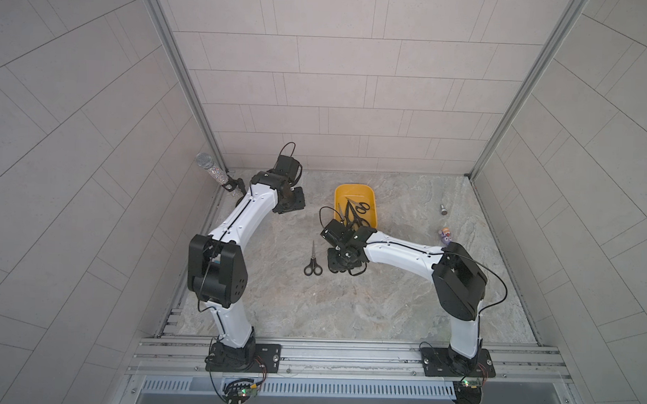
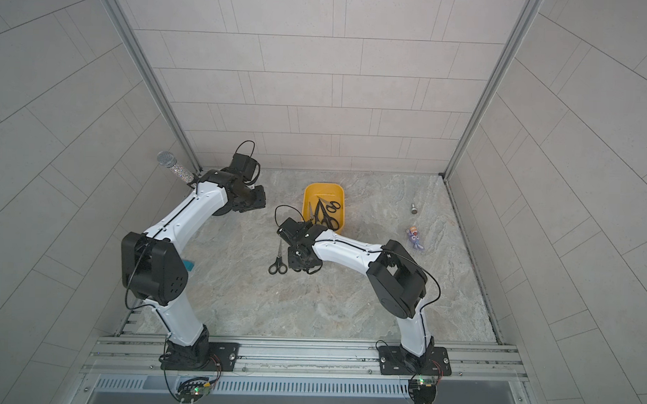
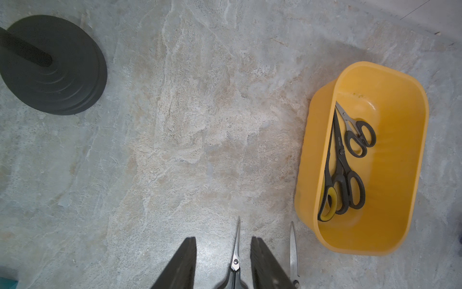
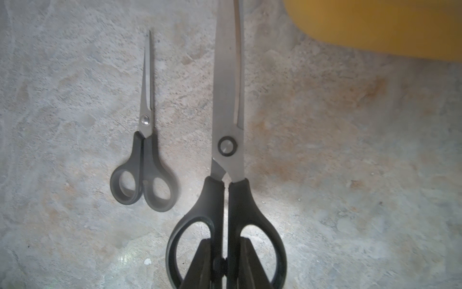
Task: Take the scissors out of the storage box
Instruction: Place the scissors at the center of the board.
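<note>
Steel-bladed large scissors in tight grip of right tool, near storage box; left tool agape.

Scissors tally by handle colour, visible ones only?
Black handles: 4 – small boxed pair, dark-bladed boxed pair, small pair on table, large pair in right gripper.
Yellow-and-black handles: 1 – long pair in the storage box.
Total: 5 visible.
</note>
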You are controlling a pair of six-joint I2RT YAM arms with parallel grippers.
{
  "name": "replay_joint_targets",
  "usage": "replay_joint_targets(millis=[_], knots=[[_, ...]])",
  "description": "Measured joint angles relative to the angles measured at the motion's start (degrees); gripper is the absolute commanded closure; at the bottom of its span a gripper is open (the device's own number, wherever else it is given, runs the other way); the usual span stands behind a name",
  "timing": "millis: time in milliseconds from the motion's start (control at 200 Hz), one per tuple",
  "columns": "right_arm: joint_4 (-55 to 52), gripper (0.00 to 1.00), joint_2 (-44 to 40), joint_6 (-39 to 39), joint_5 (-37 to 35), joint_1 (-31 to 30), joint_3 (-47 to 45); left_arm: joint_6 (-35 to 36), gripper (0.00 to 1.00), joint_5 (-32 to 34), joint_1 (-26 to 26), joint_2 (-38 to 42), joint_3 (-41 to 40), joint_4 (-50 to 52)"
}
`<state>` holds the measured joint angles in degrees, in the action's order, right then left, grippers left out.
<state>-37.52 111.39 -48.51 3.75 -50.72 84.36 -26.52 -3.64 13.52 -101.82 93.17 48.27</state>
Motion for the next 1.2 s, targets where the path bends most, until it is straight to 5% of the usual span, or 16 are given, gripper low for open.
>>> replay_joint_targets(millis=[870,1000,1201], knots=[[1.1,1.00,6.4,-4.5,1.0,-0.5,1.5,0.0,0.58,0.0,0.0,1.2,-0.3,0.0],[1.1,0.72,7.2,-4.5,1.3,-0.5,1.6,0.0,0.58,0.0,0.0,1.2,-0.3,0.0],[1.0,0.64,7.2,-4.4,1.4,-0.3,1.6,0.0,0.58,0.0,0.0,1.2,-0.3,0.0]])
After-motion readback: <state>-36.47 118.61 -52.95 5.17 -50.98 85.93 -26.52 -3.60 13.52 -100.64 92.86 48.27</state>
